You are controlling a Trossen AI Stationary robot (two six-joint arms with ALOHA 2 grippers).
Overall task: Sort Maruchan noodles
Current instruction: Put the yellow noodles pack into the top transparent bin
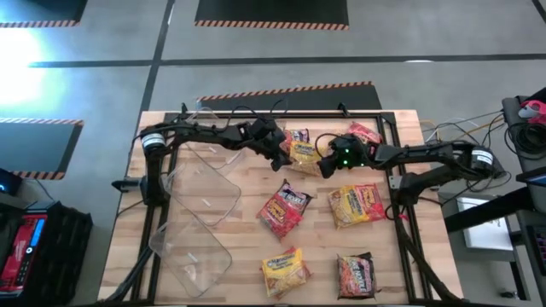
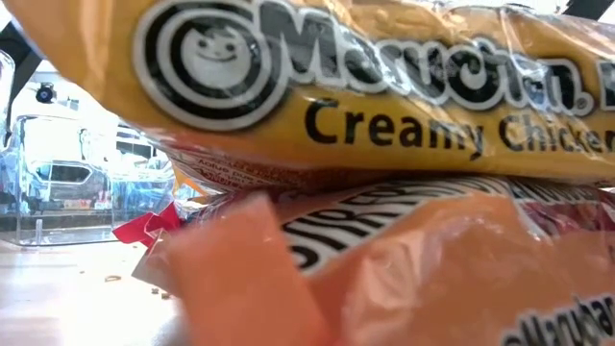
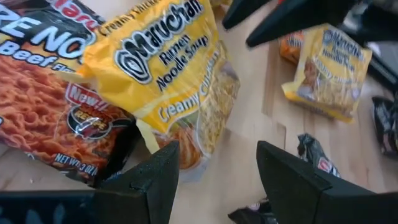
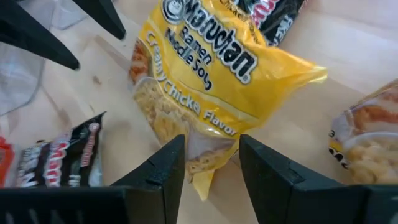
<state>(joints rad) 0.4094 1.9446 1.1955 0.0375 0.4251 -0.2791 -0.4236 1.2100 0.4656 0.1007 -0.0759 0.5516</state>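
— Around the yellow noodle packet [image 1: 304, 153] at the table's [image 1: 401, 256] far middle? Dark packet [image 3: 56, 118] touching it; clear bins [image 1: 200, 213] to the left; more packets nearer.

— Arms? Left gripper [image 1: 277, 155] and right gripper [image 1: 328, 164] flanking that packet, both angled low; jaws apart on each, clamping nothing.

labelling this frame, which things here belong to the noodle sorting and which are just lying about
Part of the job:
- yellow Creamy Chicken packet between both grippers
- six more Maruchan packets
- two clear plastic bins
- left gripper, open
- right gripper, open

Just lying about:
- cables at the table's edge
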